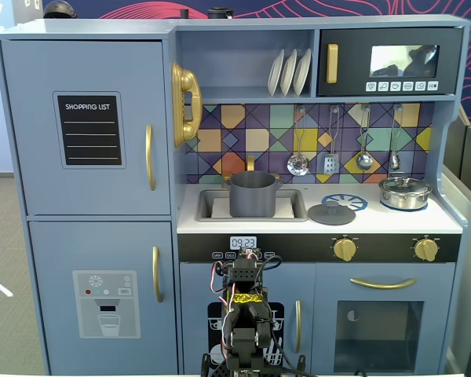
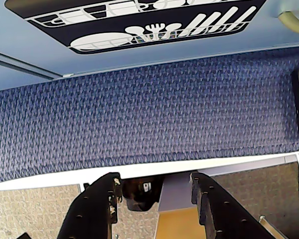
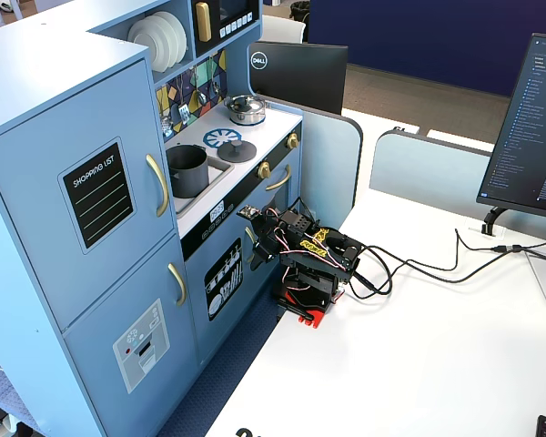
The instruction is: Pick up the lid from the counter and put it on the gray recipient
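Observation:
The dark-gray lid (image 1: 331,212) lies flat on the white counter, to the right of the sink in both fixed views (image 3: 239,150). The gray recipient (image 1: 253,194) stands uncovered in the sink (image 3: 188,170). My arm (image 1: 246,314) is folded low in front of the kitchen, just below the counter. My gripper (image 2: 154,180) is open and empty. It points down over the desk edge at blue carpet. In a fixed view it sits near the dishwasher door (image 3: 257,244).
A shiny silver pot (image 1: 404,192) with its own lid stands at the counter's right end, to the right of a blue-and-white burner print (image 1: 345,202). Utensils (image 1: 330,149) hang above the counter. Cables (image 3: 419,264) and a monitor (image 3: 532,137) are on the white desk.

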Available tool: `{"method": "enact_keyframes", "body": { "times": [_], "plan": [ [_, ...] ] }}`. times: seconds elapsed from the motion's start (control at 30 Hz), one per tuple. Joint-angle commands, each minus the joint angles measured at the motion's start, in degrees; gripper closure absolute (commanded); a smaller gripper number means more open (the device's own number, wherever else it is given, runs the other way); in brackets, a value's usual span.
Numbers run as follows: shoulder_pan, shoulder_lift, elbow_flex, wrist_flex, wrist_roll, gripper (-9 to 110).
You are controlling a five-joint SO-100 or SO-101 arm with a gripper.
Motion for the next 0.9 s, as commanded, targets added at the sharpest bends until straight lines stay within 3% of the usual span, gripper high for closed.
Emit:
{"method": "enact_keyframes", "body": {
  "times": [0.0,0.37,0.5,0.87],
  "plan": [
    [4.5,-0.6,-0.2,9.9,-0.1,101],
    [4.7,-0.6,-0.2,9.2,1.3,101],
    [7.4,-1.4,-5.0,5.3,-2.9,101],
    [21.1,-14.1,-35.6,-26.1,-9.5,102]
  ]
}}
